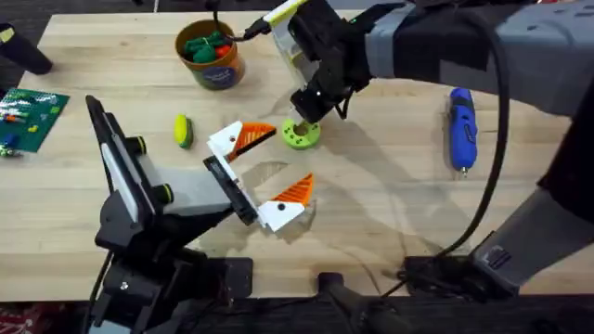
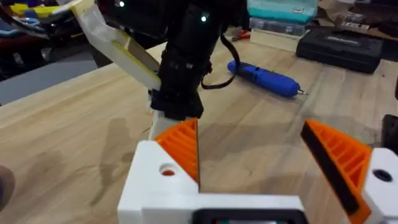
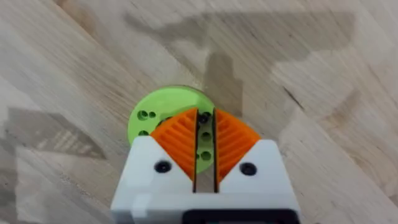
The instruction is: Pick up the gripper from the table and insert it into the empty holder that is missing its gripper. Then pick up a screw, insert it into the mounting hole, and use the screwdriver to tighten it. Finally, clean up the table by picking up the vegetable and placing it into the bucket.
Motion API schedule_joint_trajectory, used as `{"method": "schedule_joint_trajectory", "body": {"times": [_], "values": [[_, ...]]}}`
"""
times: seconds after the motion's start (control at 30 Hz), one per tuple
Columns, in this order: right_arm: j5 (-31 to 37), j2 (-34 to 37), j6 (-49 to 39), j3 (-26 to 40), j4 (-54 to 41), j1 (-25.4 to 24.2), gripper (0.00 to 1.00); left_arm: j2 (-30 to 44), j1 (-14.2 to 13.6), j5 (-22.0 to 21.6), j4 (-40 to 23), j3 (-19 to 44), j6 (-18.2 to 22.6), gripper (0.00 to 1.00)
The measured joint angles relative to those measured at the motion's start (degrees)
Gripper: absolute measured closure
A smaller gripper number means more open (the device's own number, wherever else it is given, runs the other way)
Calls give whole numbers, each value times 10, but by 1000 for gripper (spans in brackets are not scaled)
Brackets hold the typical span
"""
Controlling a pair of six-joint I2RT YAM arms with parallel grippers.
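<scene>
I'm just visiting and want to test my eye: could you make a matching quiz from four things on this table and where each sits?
1. bright blue stubby screwdriver
2. small yellow-and-green toy vegetable
3. lime-green round disc
4. orange-brown round bucket

A. directly under the right gripper
B. far side, green toys inside
C. alone on the right side
D. on bare wood, left of the disc

Pairs: 1-C, 2-D, 3-A, 4-B

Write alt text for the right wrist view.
The right tool, white with orange ribbed pads, hangs nearly shut just over a lime-green disc with small holes, its tips over the disc's right side. The disc lies flat on a light wooden table.
</scene>
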Motion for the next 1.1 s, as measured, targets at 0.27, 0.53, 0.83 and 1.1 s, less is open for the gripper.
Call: {"method": "schedule_joint_trajectory", "body": {"times": [0.27,0.53,0.83,1.1], "values": [[0,0,0,0,0,0,924,0,0,0,0,0,0,11],[0,0,0,0,0,0,990,0,0,0,0,0,0,11],[0,0,0,0,0,0,993,0,0,0,0,0,0,11],[0,0,0,0,-3,0,993,0,0,0,0,0,0,11]]}}
